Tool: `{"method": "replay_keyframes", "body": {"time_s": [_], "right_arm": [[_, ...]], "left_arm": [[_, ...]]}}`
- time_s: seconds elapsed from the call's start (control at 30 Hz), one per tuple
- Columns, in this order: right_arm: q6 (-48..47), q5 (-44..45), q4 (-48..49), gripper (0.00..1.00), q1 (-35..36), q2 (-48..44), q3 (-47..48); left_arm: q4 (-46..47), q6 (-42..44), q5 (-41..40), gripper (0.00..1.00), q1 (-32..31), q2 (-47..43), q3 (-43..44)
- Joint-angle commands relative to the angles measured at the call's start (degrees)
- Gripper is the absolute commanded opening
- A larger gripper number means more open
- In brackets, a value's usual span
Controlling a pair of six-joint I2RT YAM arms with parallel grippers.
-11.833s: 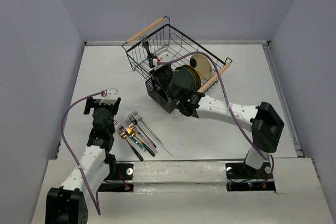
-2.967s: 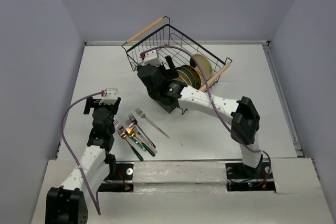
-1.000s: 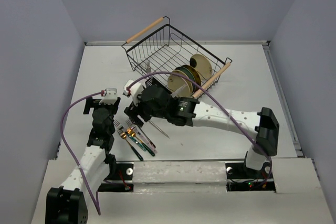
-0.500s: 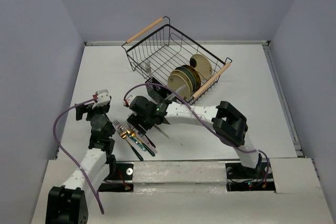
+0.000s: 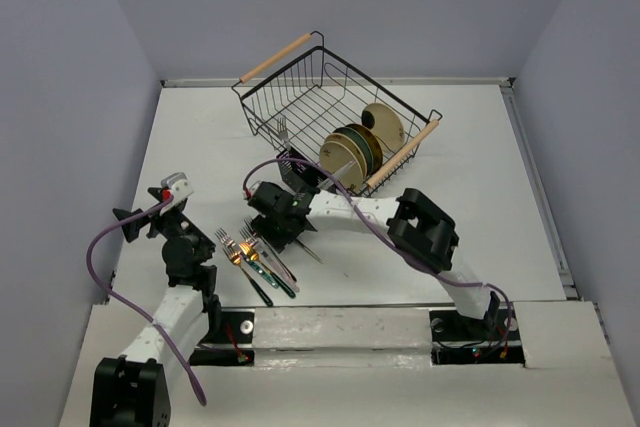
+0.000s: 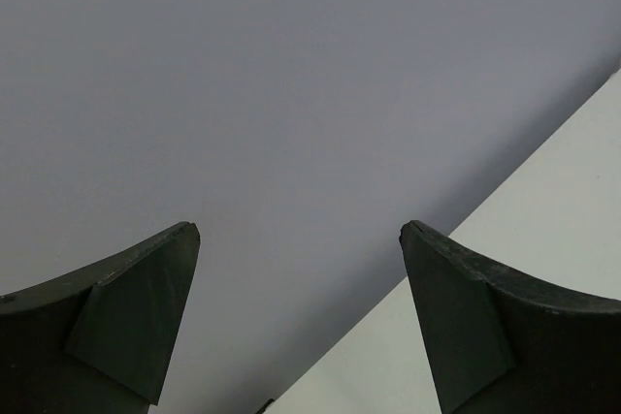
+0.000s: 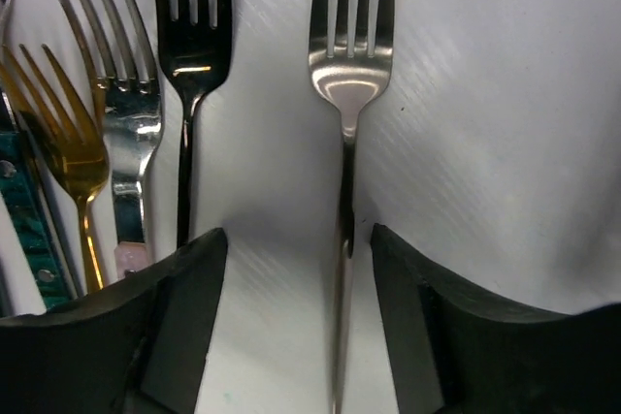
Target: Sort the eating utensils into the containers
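right gripper (image 7: 296, 244) just swung down from basket (image 5: 300, 97), jaws apart astride silver fork (image 7: 351, 75) on table. other forks (image 7: 116, 104) at its 9 o'clock. left gripper (image 6: 301, 235) tipped away, spread, empty. looks like grab comes next, caddy (image 5: 300, 169) at 1 o'clock.

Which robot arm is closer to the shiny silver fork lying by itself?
Right. On the right arm, the jaws stand open either side of the silver fork, around its handle. The left arm is off to the left, jaws facing the wall.
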Motion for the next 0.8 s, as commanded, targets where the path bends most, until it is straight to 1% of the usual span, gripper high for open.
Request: {"method": "replay_keyframes", "body": {"time_s": [0.0,0.03,0.07,0.1,0.13,0.37,0.5,0.53,0.6,0.63,0.67,0.73,0.77], "right_arm": [[0.54,-0.31,-2.21,0.47,-0.33,2.52,2.7],[0.54,0.12,-2.47,0.39,-0.33,2.79,2.79],[0.63,0.39,-2.74,0.28,-0.33,3.14,2.88],[0.45,0.39,-2.83,0.09,-0.33,3.23,3.06],[0.28,0.39,-3.0,0.0,-0.33,2.97,3.15],[-0.08,2.5,-3.0,0.0,-0.33,-0.46,4.2],[-1.74,3.12,-2.4,0.0,0.19,-4.67,5.95],[-2.44,3.64,-1.78,0.0,0.2,-7.03,6.13],[-5.17,3.65,1.73,0.0,1.08,-10.03,5.87],[-5.96,3.3,5.74,0.0,1.95,-13.44,5.44],[-6.4,3.03,5.78,0.0,1.95,-15.47,4.74],[-6.41,3.11,15.33,0.0,1.95,-19.69,0.62],[-6.4,3.9,24.15,0.0,1.95,-24.15,-1.4]], "left_arm": [[25.26,1.08,-1.38,0.99,0.37,-0.49,-9.07],[25.95,1.08,-1.38,0.99,0.37,-0.49,-9.25],[26.14,1.08,-1.29,0.99,0.28,-0.49,-9.33],[26.22,1.08,-1.29,0.99,0.37,-0.49,-9.34],[26.14,0.99,-1.12,0.99,0.37,-0.49,-9.34],[26.14,0.73,-1.03,0.99,0.37,-0.58,-9.42],[26.14,0.64,-1.03,0.99,0.28,-0.58,-9.42],[26.14,0.64,-1.03,0.99,0.37,-0.58,-9.51],[26.23,0.73,-1.03,0.99,0.37,-0.66,-9.42],[26.23,0.55,-1.03,0.99,0.37,-0.66,-9.42],[26.23,0.55,-1.03,0.99,0.28,-0.66,-9.51],[26.23,0.38,-0.94,0.99,0.28,-0.66,-9.6],[26.23,0.38,-0.94,0.99,0.37,-0.66,-9.51]]}}
